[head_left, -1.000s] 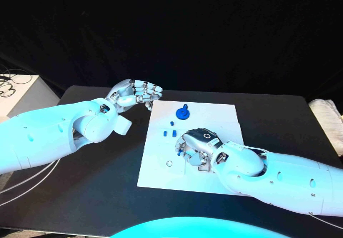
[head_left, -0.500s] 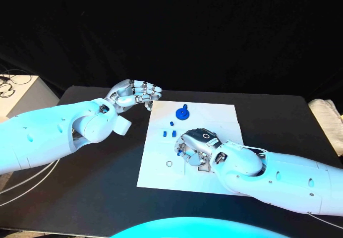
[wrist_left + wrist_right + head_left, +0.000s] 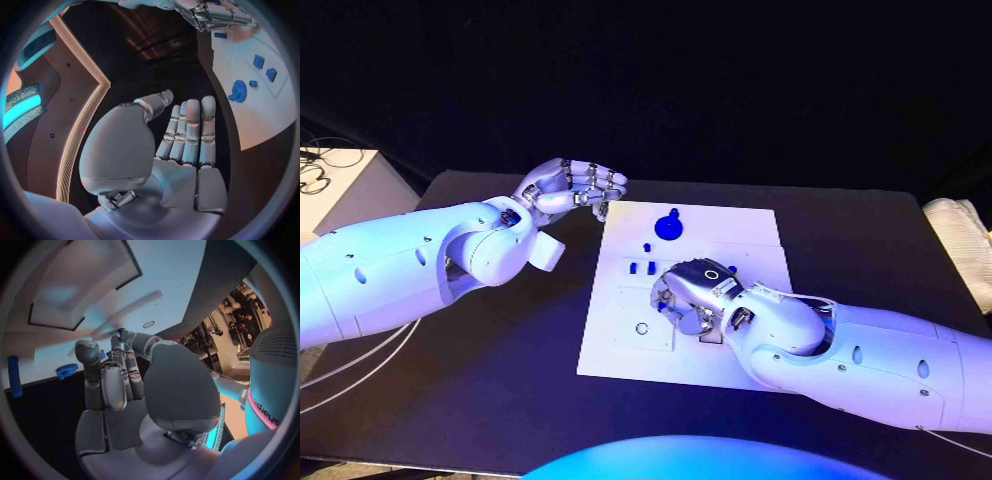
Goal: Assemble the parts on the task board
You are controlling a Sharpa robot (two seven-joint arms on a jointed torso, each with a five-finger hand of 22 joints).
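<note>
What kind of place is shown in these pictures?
Probably a robotics lab or test bench: a black table against dark backdrop, a white task board with small blue parts, and cables on a side stand.

— The task board (image 3: pixel 733 228) is looking like matt white sheet, the table (image 3: pixel 488 370) like matt black
— The left hand (image 3: pixel 571 187) is gleaming like brushed metal, the arms' shells like glossy white plastic; the blue parts (image 3: pixel 669 228) are looking like smooth plastic

Robot lab, black-draped backdrop (image 3: pixel 733 90), cabling (image 3: pixel 322 175)
</note>
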